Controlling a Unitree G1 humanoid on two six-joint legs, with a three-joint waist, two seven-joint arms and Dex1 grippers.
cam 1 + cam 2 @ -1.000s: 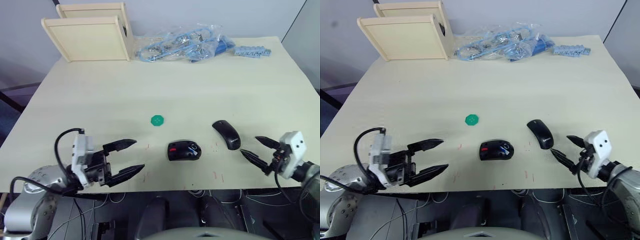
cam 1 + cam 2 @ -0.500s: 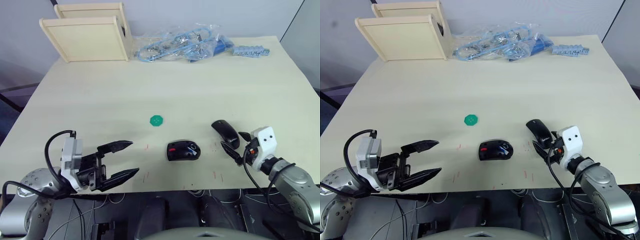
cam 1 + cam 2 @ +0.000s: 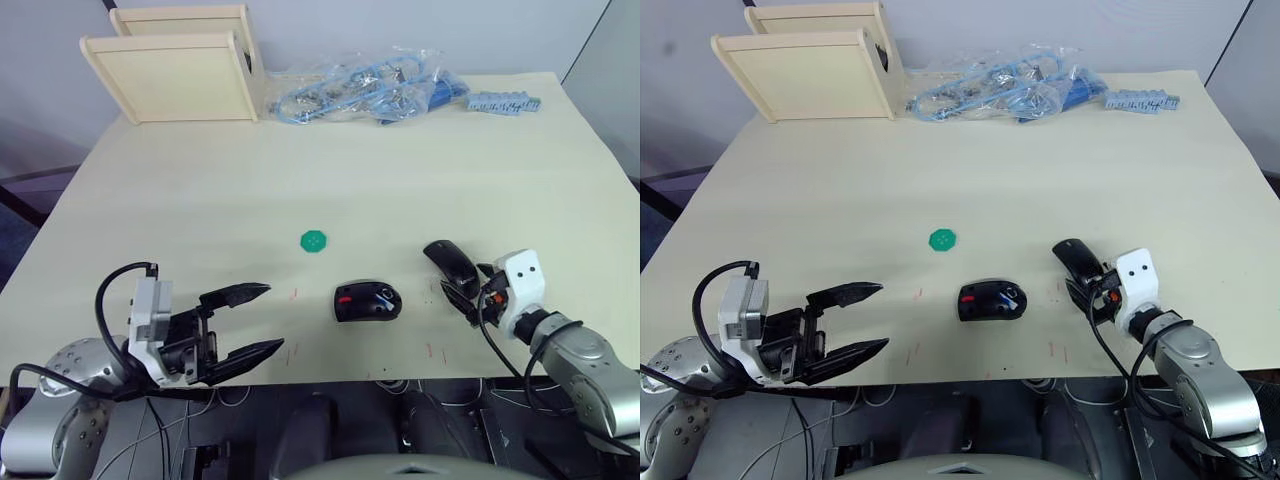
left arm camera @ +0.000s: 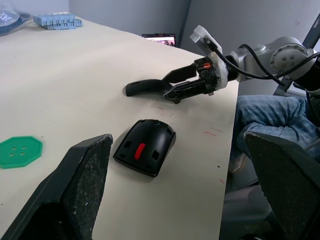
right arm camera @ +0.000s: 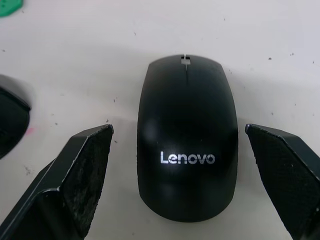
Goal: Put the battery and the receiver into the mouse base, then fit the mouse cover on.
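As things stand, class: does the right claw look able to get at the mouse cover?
Probably yes. The right claw is open, one finger on either side of the mouse cover, which lies flat on the table with nothing between them. The mouse base sits off to one side.

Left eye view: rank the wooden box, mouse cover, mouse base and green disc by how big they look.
1. Wooden box, by far the largest.
2. Mouse base and mouse cover: they look about alike, so no ranking between them; the right gripper hides the cover's near end.
3. Green disc, smallest.
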